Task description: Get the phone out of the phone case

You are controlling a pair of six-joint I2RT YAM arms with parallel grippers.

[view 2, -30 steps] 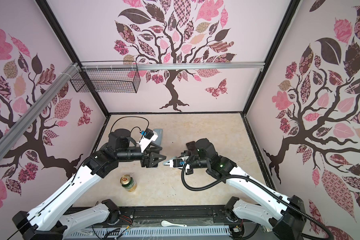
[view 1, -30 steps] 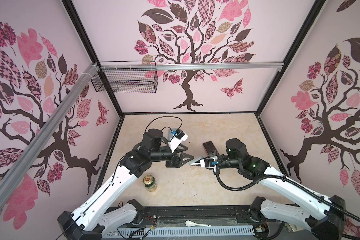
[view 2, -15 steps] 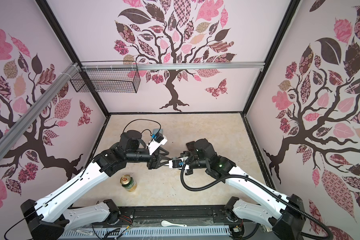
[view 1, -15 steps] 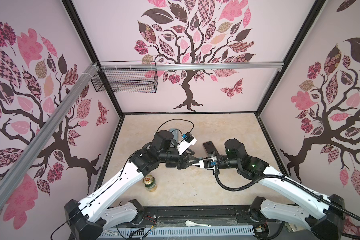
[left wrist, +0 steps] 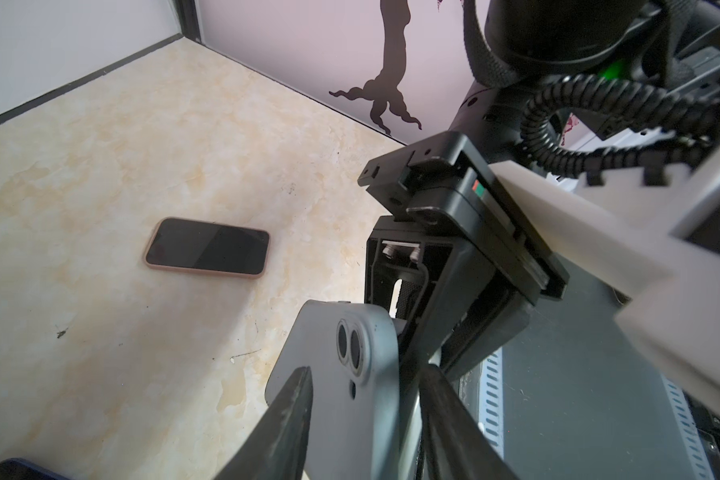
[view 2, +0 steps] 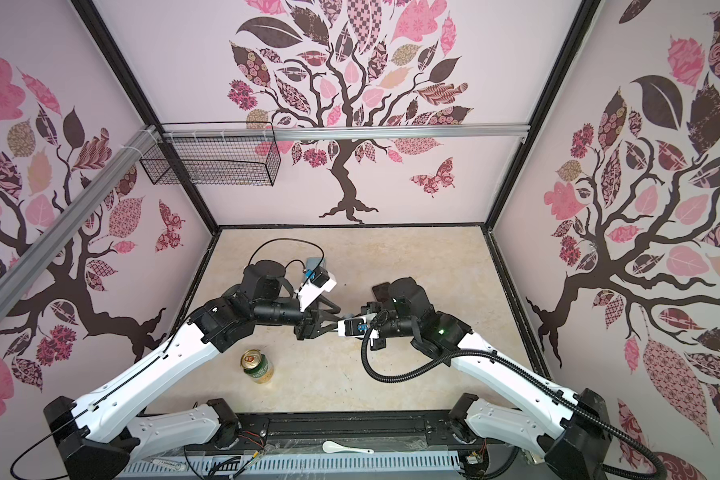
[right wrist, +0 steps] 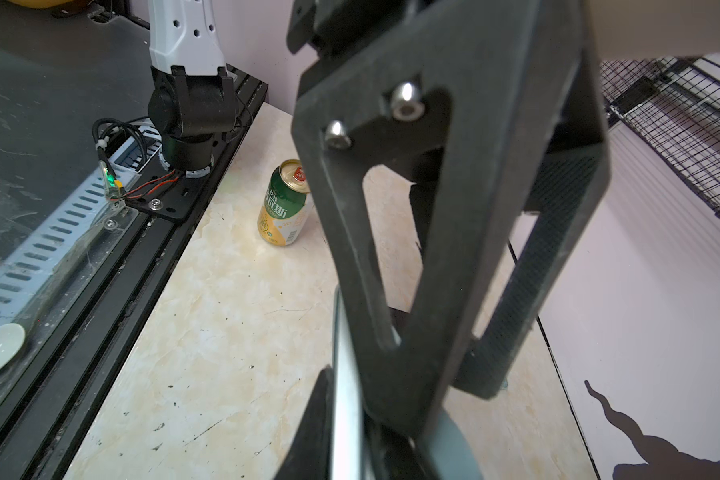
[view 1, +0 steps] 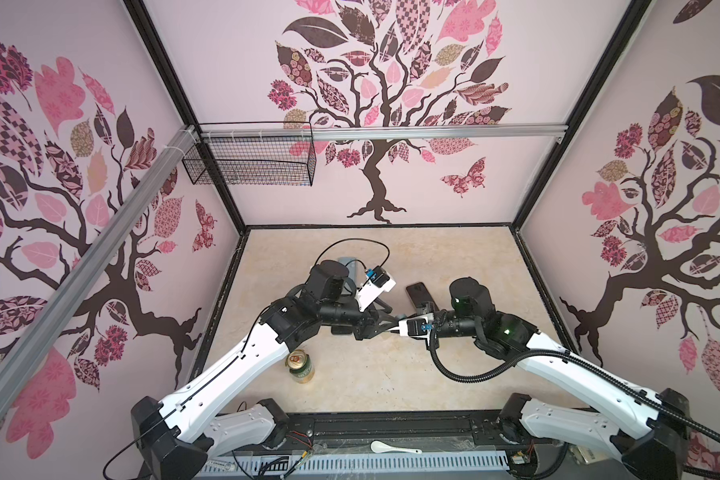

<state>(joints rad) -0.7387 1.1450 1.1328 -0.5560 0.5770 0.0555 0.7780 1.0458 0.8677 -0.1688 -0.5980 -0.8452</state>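
A grey phone case (left wrist: 362, 419), with the phone's two lenses (left wrist: 348, 345) showing through its cutout, hangs above the table's middle. My right gripper (right wrist: 350, 399) is shut on one end of it; a thin silver edge (right wrist: 348, 374) runs between its jaws. My left gripper (left wrist: 366, 372) meets it from the other side. One of its fingers (left wrist: 292, 415) lies on the case's back and the other sits past the far edge. In both top views the two grippers (view 1: 391, 325) (view 2: 334, 322) touch tip to tip and hide the case.
A second phone in a pink case (left wrist: 206, 247) (view 1: 418, 293) lies flat on the table behind the grippers. A green beer can (view 1: 301, 365) (right wrist: 285, 203) stands near the front left. A grey-blue flat item (view 2: 316, 264) lies behind the left arm. A white spoon (view 1: 393, 447) rests on the front rail.
My left arm has reached right to meet the right gripper, and its jaws have narrowed round the grey case. The right arm has held still.
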